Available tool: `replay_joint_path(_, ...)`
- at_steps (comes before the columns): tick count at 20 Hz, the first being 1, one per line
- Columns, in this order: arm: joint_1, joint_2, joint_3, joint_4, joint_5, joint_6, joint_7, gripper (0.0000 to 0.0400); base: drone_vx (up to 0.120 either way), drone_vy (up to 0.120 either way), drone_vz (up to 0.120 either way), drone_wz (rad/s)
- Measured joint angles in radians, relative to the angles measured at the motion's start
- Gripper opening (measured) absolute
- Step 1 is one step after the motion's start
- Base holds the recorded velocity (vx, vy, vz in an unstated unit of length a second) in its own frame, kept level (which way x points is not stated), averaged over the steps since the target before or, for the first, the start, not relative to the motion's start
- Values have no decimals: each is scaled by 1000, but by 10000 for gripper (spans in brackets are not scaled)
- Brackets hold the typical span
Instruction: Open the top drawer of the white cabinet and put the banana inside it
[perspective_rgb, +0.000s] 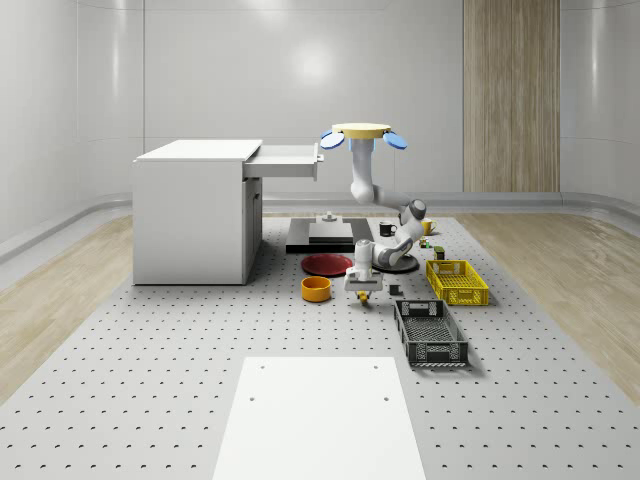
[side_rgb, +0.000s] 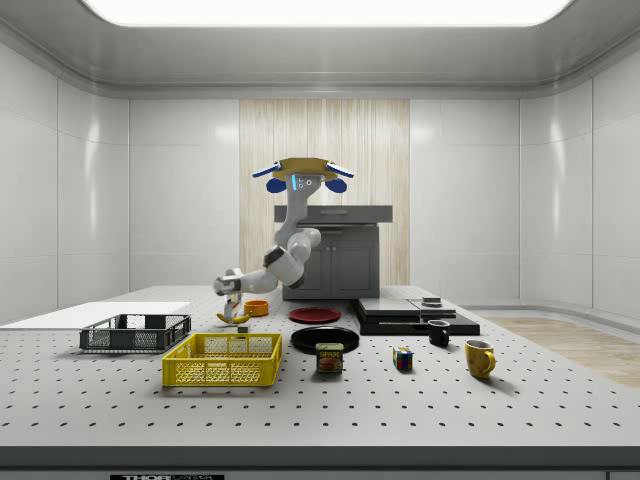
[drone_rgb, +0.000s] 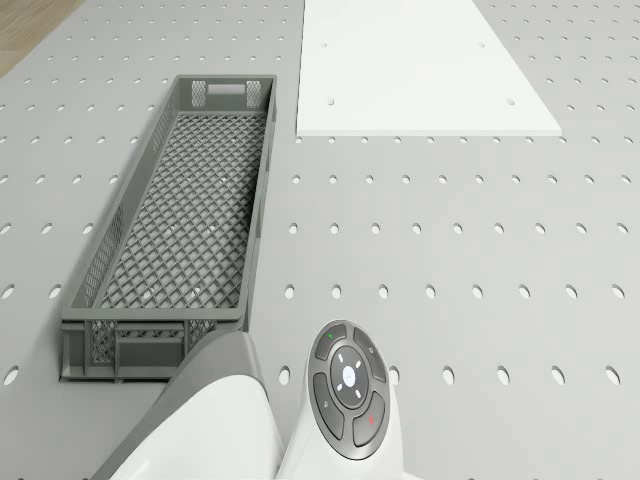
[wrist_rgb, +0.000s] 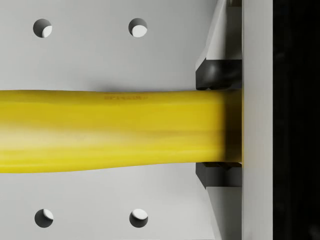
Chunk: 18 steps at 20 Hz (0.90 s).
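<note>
Currently the banana (wrist_rgb: 115, 131) lies between the two fingertips (wrist_rgb: 216, 74) in the wrist view, and both pads press its sides: the jaws are clamped on it. In the side view the banana (side_rgb: 234, 318) sits at the table (side_rgb: 520, 400) surface or just above it, under the gripper (side_rgb: 232, 308); whether it has cleared the surface cannot be told. In the whole-scene view the gripper (perspective_rgb: 362, 290) is just right of the orange bowl (perspective_rgb: 317, 289), near the red plate (perspective_rgb: 328, 264), with the yellow basket (perspective_rgb: 457, 281) further right and the grey crate (perspective_rgb: 430, 333) nearer.

The drone (perspective_rgb: 362, 133) hovers in the air just right of the drawer (perspective_rgb: 285, 160), which already stands pulled out from the cabinet (perspective_rgb: 195, 210), well above the gripper.

Assessment: the step in hand is lifting and carrying the banana to the drawer. The grip looks seated across the fruit's width, which is sound; the long free end may swing. Recommend a straight vertical lift first, clearing the bowl, then a rise above the drawer's front edge before any sideways travel, and release only once the banana is low inside.
</note>
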Motion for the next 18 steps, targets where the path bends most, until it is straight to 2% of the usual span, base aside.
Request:
replay_joint_path(6, -22, -2, -34, -40, -27, -39, 28, 190, 0, 0, 0, 0)
replay_joint_path(12, -43, -4, -81, -85, -65, -85, 43, 192, 0, 0, 113, 0)
replay_joint_path(18, -54, 1, -101, -103, -80, -108, 47, 192, 0, 0, 120, 0)
